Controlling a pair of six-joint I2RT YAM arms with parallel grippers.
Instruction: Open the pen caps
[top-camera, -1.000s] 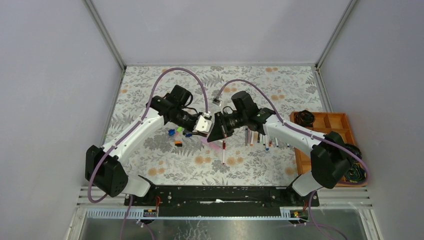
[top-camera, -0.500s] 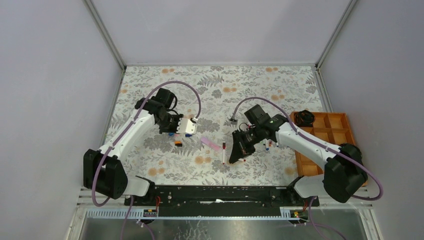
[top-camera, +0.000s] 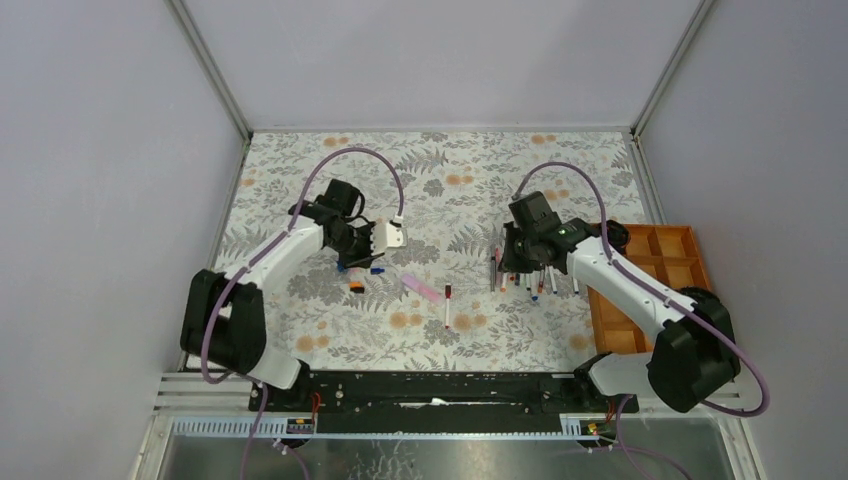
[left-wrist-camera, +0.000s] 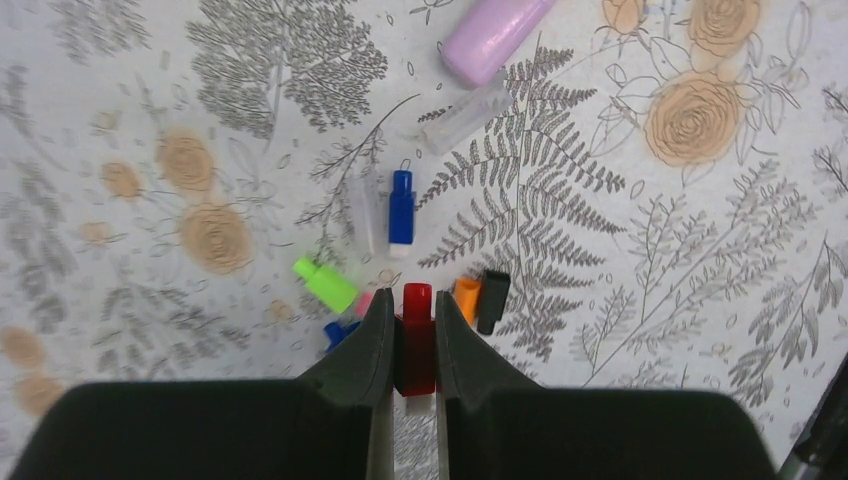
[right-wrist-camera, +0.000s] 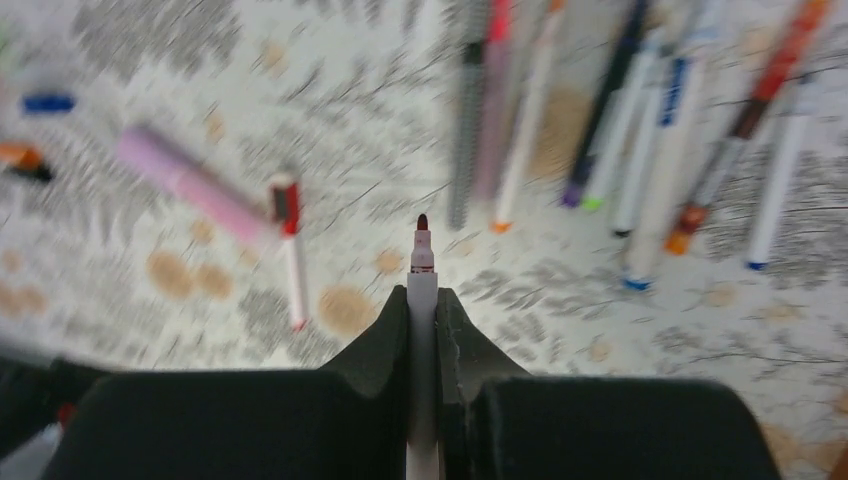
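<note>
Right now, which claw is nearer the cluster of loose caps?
Left. The left claw hangs right over the loose caps, shut on a red cap; the right claw, shut on a red-tipped pen, is far off over the row of pens.

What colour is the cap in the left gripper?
The cap is red; left wrist view shows it best.

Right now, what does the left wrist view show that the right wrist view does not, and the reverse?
Only the left wrist view: the left jaws shut on a red cap, and clear caps lying near it.
Only the right wrist view: the right jaws shut on an uncapped red-tipped pen, with a blurred row of pens beyond it.
Both: the thick lilac marker, the blue cap, the orange cap beside the black cap, and the floral table cover.
</note>
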